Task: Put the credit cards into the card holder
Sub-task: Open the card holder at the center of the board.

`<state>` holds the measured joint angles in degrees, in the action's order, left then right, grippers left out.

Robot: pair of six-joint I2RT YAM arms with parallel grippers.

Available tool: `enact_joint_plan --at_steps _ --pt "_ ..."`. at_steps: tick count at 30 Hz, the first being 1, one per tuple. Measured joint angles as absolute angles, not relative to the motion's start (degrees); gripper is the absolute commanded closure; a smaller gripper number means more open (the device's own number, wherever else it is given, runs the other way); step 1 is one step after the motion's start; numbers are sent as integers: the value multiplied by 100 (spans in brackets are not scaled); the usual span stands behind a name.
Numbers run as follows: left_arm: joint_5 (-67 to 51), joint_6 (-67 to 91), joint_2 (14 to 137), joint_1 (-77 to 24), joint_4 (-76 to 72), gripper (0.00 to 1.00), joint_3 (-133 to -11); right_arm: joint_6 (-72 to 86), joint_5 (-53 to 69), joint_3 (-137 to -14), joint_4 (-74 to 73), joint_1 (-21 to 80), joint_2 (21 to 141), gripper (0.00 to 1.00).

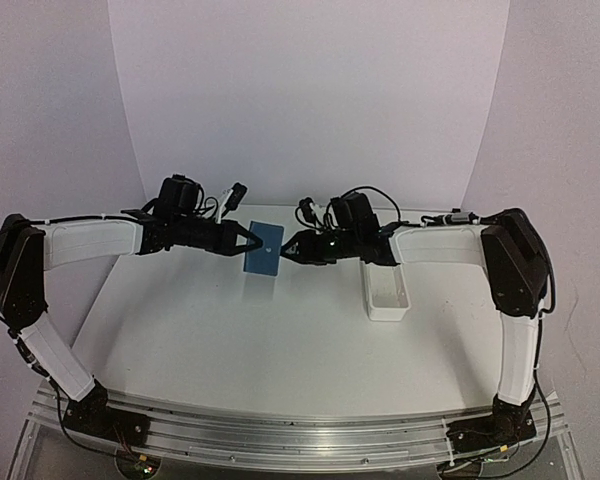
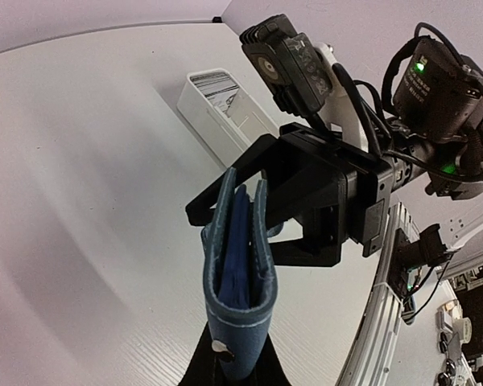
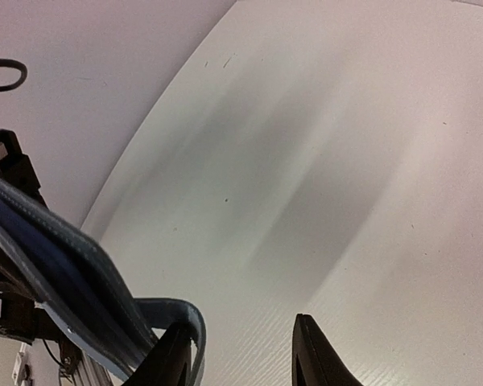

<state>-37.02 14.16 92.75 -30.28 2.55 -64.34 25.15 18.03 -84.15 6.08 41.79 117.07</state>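
Left wrist: left end effector [image 2: 232, 366] clamps card holder [image 2: 237, 273] by one edge, right end effector [image 3: 237, 350] sits unclenched at far edge; prying may twist it loose.

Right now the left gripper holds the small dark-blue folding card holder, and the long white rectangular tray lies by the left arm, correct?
No. The long white rectangular tray lies by the right arm, not the left; the top external view shows it. The left gripper does hold the small dark-blue folding card holder.

overhead from behind; wrist views close, sharing card holder [image 2: 237, 269]
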Motion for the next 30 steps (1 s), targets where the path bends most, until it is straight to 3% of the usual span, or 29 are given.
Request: enact_joint_plan --at_steps 4,10,14,15,18,20,24,30 --pt "-3900 1500 9275 -3026 119 100 -6422 2794 2045 -8092 1295 4127 11637 65" --pt "-4108 1688 9273 -3022 -50 100 -6342 3249 2579 -7662 2096 4080 11538 99" --pt "-4275 1819 9273 -3017 -163 99 -6329 3411 2693 -7539 2347 4077 11480 100" --pt "-4329 1849 9273 -3017 -190 92 -6329 3436 2698 -7500 2386 4077 11447 100" --pt "-4405 1970 9280 -3017 -269 47 -6324 3483 2682 -7405 2420 4079 11322 100" --pt "-4381 2106 9321 -2994 -322 31 -6324 3528 2661 -7296 2442 4079 11197 100" --pt "-4286 2241 9562 -2846 -333 17 -6322 3620 2510 -7100 2334 4092 10879 100" --pt "-4069 1894 10043 -2372 -33 9 -6289 4315 2018 -7074 2057 4236 10688 100"
